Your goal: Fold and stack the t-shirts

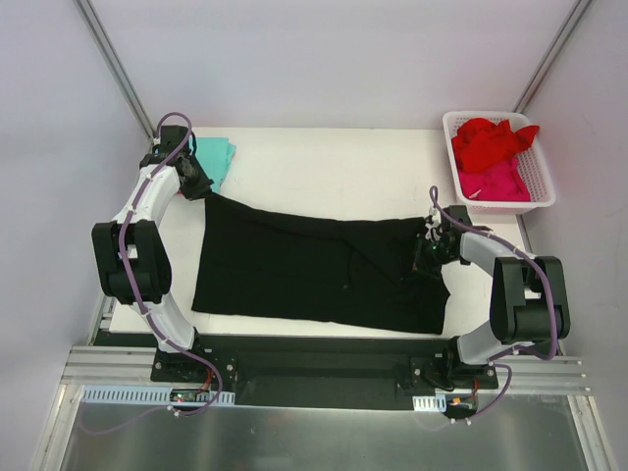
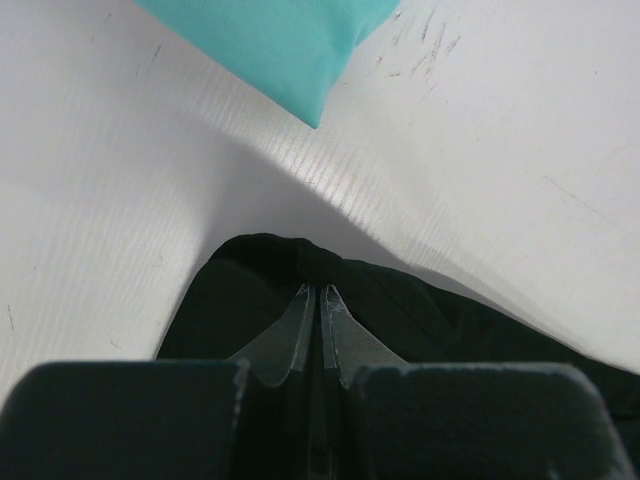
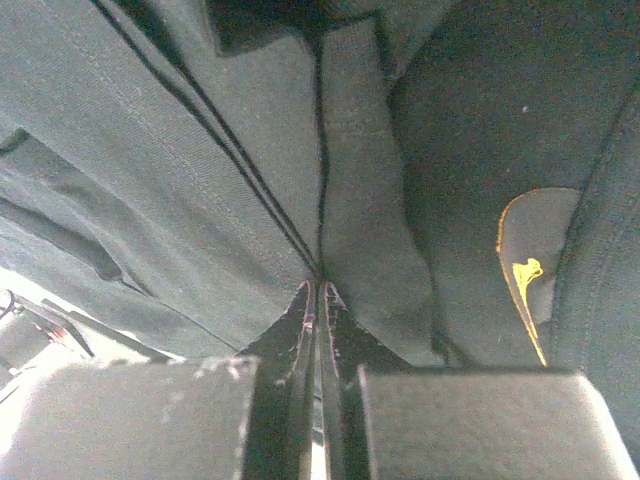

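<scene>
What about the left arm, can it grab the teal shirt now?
Probably not yet. Its claw is shut on the black shirt. The teal shirt lies close, nothing between, so letting go first should do.

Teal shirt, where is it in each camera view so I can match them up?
Top external: teal shirt at upper left, just beyond the black shirt.
Left wrist: along the top edge, left of centre.
Right wrist: not in it.
Shared landmark: the black shirt, seen in all three views.

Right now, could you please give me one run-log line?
left pincer shut on large black cloth t-shirt | right pincer shut on it
</scene>
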You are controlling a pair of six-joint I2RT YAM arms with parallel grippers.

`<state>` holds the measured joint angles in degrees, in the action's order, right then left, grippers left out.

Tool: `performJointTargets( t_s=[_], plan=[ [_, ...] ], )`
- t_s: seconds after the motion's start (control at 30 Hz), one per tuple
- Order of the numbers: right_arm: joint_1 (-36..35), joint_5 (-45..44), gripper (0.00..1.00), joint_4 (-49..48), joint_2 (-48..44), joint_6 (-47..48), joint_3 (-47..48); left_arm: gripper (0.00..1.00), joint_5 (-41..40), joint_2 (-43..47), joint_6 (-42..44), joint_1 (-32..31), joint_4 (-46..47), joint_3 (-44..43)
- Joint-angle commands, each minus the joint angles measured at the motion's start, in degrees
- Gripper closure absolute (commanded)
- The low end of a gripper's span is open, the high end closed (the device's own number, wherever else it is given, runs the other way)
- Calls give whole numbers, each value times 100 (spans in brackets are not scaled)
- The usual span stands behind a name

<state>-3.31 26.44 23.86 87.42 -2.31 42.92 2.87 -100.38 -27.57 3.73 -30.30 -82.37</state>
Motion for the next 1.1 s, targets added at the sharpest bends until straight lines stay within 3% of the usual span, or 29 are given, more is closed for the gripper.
performJointTargets(
  t_s=[0.0, 0.33, 0.47, 1.07],
  plan=[
    [-56, -24, 99, 417, -189, 99, 549, 100, 29, 168, 68, -21, -37, -165],
    [-64, -385, 99, 1964, 30, 485, 3246, 100, 73, 97, 120, -21, -169, -403],
    [-56, -569, 99, 2403, 205, 608, 3906, 100, 38, 124, 173, -4, -256, -491],
    [322, -569, 99, 2931, 425, 582, 5419, 100, 3, 229, 261, 128, -353, -412]
  ],
)
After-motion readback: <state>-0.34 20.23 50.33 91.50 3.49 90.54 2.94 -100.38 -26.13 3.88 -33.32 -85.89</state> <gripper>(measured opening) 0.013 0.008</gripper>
